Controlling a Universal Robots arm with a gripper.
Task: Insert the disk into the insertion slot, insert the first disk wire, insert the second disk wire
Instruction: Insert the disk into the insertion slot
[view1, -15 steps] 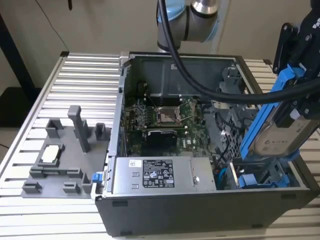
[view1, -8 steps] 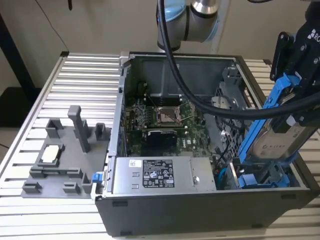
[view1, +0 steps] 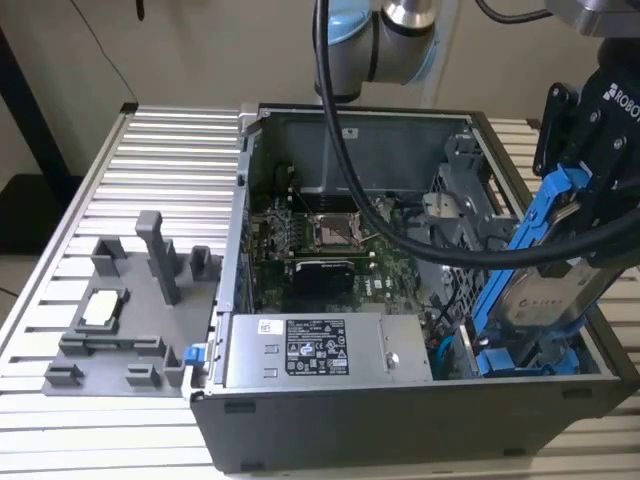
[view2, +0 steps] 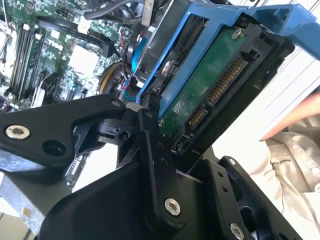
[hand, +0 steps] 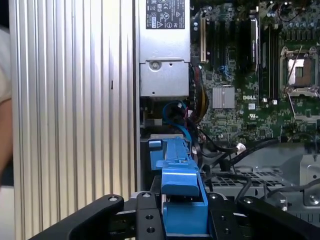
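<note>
**Exterior view.** The gripper (view1: 582, 195) is clenched on the upper end of the disk (view1: 545, 295). The disk is tilted steeply. Its lower end is down inside the computer case (view1: 400, 420), at the near corner on the exterior view's right, close to the other blue-framed drive (view1: 535, 362). It is not seated. There is a pale label on the disk face, with print too small to make out. The power supply (view1: 310, 350) carries a black sticker of dense print, and the gripper body has white lettering. None of it is transcribed.

**Second wrist view.** This shows the disk's underside: a green circuit board (view2: 210, 85) with its row of gold connector contacts at the end nearer the gripper. A person's pale sleeve (view2: 295, 155) lies beyond the case edge.

**First wrist view.** The blue carrier is edge-on between the black fingers (hand: 147, 220) and aims toward the insertion slot (hand: 162, 136). Loose cables (hand: 225, 150) lie just beside that line.

**Judgement.**
- Flatten the tilt until the carrier's edges run parallel with the bay walls.
- Feed straight and slowly.
- Keep the cables out of the mouth.
- Stop at any binding rather than push.
</note>
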